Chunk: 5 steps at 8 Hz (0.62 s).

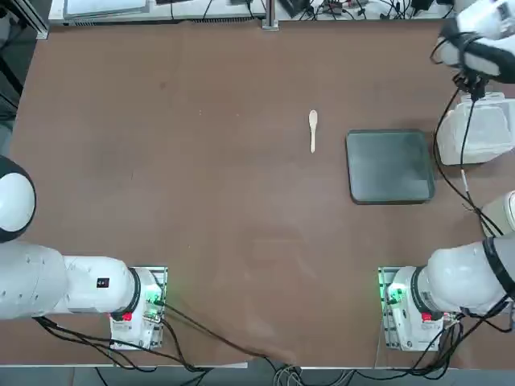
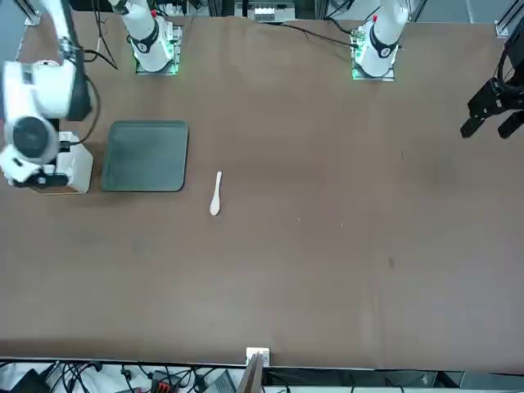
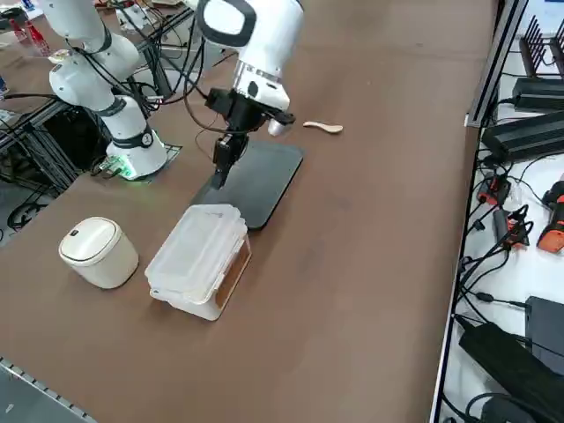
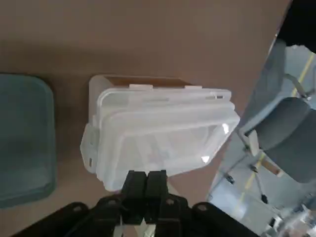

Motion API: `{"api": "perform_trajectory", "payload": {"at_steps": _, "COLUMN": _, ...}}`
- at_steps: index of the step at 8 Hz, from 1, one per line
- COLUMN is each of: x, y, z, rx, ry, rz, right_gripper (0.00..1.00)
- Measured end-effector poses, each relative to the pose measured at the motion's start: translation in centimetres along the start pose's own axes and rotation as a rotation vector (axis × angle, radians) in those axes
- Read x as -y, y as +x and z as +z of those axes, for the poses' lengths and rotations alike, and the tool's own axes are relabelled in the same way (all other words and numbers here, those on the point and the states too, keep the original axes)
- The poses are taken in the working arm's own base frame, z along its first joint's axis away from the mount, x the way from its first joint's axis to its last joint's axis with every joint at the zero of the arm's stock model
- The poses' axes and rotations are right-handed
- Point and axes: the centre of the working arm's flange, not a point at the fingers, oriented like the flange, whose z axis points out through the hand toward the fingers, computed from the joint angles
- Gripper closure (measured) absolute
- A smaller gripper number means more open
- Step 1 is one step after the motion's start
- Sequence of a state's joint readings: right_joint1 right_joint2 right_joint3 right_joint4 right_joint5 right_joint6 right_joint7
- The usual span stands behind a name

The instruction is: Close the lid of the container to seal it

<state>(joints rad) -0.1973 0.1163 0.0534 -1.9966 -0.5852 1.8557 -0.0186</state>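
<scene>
The container (image 3: 204,291) is a small white translucent box near the table's right edge, also seen in the top view (image 1: 483,149). The lid (image 3: 197,242) lies flat on the box and covers it, as the wrist view (image 4: 163,138) also shows. Whether it is snapped tight cannot be told. My right gripper (image 3: 219,169) hangs in the air above the box's end nearest the tray, touching nothing. Its two black fingers (image 4: 147,183) are pressed together, shut and holding nothing. From the front, the arm's white hand hides most of the container (image 2: 74,173).
A dark grey square tray (image 1: 390,165) lies just left of the box. A small pale spoon (image 1: 313,129) lies further left. A round whitish object (image 3: 99,251) stands by the box toward the arm's base. The table's right edge runs close beside the box.
</scene>
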Motion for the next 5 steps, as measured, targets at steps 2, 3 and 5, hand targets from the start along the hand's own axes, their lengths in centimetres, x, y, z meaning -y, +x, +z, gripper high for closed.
{"api": "perform_trajectory", "payload": {"at_steps": 2, "x": -4.5, "y": -1.0, "z": 1.7, "rx": -0.093, "ry": 0.136, "rz": -0.006, "right_gripper": 0.99}}
{"api": "perform_trajectory", "payload": {"at_steps": 3, "x": -6.2, "y": -1.5, "z": 3.6, "rx": -0.123, "ry": 0.169, "rz": -0.005, "right_gripper": 0.99}}
{"api": "perform_trajectory", "payload": {"at_steps": 5, "x": -8.2, "y": -2.7, "z": 7.8, "rx": -0.180, "ry": 0.185, "rz": -0.005, "right_gripper": 0.99}}
